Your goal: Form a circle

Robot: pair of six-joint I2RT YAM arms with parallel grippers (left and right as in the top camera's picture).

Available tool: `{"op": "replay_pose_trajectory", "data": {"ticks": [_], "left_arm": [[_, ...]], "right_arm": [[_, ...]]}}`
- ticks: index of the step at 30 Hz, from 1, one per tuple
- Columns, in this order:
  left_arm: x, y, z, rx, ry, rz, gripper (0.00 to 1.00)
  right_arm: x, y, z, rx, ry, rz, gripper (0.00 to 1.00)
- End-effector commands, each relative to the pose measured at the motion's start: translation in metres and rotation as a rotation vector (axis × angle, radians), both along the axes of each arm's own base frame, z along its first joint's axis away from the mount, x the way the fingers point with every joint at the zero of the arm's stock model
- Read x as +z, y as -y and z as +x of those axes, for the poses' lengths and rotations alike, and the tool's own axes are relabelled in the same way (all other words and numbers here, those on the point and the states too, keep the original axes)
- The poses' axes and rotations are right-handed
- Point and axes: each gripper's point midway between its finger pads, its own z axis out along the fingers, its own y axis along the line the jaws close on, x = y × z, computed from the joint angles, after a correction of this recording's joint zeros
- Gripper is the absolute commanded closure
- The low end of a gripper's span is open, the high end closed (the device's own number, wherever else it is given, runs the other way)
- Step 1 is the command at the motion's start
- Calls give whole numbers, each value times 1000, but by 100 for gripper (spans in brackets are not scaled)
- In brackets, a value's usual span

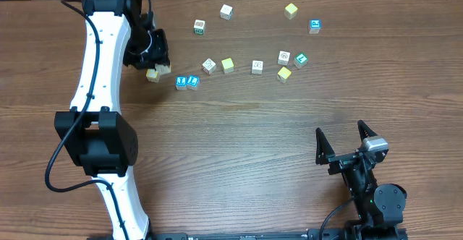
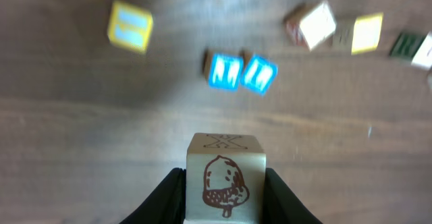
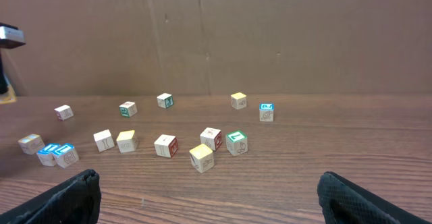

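The cluster of small wooden cubes (image 1: 284, 57) sits flat on the bench (image 1: 239, 139), right of centre: whitish printed ones just beside a green-faced cube (image 1: 300, 60).

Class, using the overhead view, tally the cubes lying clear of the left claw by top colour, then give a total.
White: 5
Yellow: 3
Blue: 3
Green: 1
Total: 12
Left out: the held cube in the left claw, and the loose cube by it.
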Motion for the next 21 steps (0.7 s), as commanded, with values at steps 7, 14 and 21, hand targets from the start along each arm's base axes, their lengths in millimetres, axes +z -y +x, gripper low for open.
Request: {"op": "replay_pose_trajectory", "data": {"ticks": [7,14,21], "left_arm": [[3,35,-47,-147,-158,-24,75],[1,78,-61,-275,-167,-14,74],[-36,120,-117,-474,-321,117,73]], "right_arm": [[-2,2,0,-8,1,3,0],[-2,2,0,-8,1,3,0],[-2,2,0,-8,1,3,0]]}}
